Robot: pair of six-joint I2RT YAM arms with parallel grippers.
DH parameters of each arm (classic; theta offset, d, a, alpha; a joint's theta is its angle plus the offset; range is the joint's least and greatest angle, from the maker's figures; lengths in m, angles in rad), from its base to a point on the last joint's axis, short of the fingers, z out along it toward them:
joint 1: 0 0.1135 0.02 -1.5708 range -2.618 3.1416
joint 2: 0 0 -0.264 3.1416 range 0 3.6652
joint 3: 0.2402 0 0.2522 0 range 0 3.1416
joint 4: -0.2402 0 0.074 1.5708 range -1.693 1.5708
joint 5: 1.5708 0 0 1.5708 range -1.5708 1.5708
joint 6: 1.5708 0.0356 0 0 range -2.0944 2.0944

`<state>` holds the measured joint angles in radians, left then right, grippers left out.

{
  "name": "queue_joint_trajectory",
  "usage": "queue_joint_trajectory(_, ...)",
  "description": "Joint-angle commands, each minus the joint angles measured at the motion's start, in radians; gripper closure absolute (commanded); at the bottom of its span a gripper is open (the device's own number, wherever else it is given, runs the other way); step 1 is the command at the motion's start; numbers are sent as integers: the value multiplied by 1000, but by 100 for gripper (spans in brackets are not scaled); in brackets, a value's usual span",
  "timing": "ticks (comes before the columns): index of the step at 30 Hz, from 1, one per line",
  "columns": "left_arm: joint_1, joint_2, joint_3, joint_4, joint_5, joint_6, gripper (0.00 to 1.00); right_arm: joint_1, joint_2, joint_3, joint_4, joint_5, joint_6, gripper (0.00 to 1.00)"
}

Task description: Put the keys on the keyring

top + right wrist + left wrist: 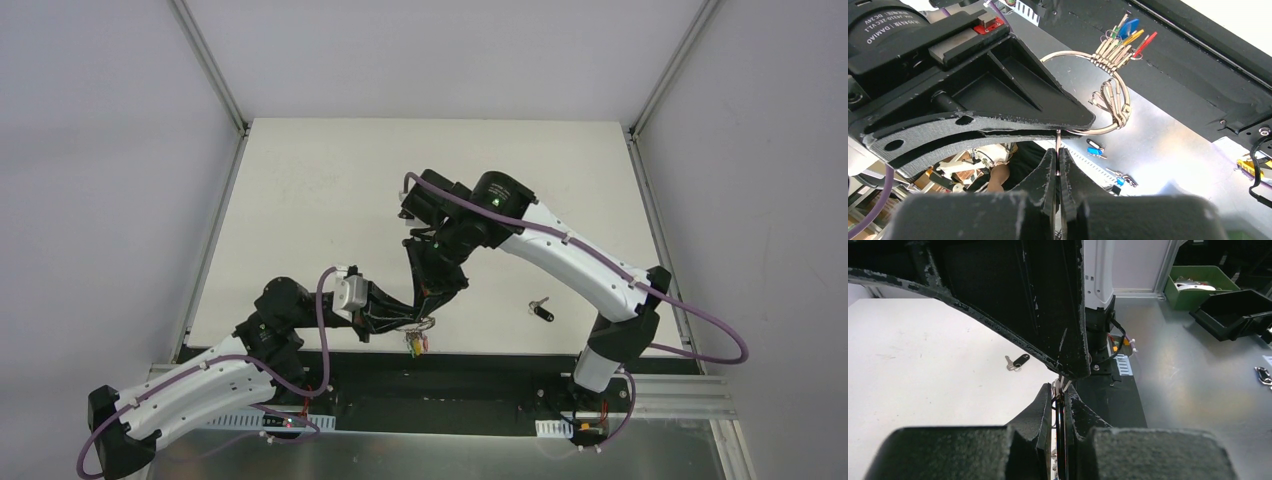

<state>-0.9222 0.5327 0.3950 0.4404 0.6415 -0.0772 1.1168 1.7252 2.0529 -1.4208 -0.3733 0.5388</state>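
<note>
Both arms meet above the near edge of the white, matte surface [330,200].

The left gripper [1060,390] has rough black plastic fingers, wedge-shaped and scuffed along the edges. They are clenched on a thin strand of bright wire.

The right gripper [1058,152] has the same grainy black fingers. They are pressed together on a sliver of metal at their tips, which appears to be the wire of the keyring [1068,52].

The keyring is a wide loop of thin, pale steel wire, held in the air between the two grippers. Smaller metal loops are bunched on its far side.

A fan of small keys with flat metal blades hangs from the loop. It holds the green-headed key [1116,31], the blue-headed key [1129,27], the yellow-headed key [1133,37] and the red-headed key [1146,42]. Their plastic heads splay away from the right gripper.

The black-headed key [543,311] lies flat on the surface. It has a glossy oval head and a short silver blade. It sits apart from both grippers, on the right arm's side.

A brushed metal plate [1168,150], grey and faintly reflective, lies beneath the hanging bunch.
</note>
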Motion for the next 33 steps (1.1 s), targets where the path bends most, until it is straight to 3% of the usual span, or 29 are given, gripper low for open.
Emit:
queue_joint_trajectory(1,-3,-2,49,143,-6,-89,100,9,-44,-15,30,-13,52,100)
queue_joint_trajectory(3,-3,-6,54,142,-26,-110,100,9,-59,-28,50,-5,56,99)
queue_joint_trajectory(10,-4,-13,78,75,-65,-152,100,8,-189,-91,199,120,46,57)
queue_joint_trajectory(14,-4,0,103,-4,-103,-161,100,8,-305,-184,331,222,8,49)
queue_joint_trajectory(25,-4,-65,165,-251,-398,-173,100,0,-712,-637,638,802,-93,32)
queue_joint_trajectory(33,-4,-89,216,-401,-650,-245,100,-104,-775,-907,678,903,20,27)
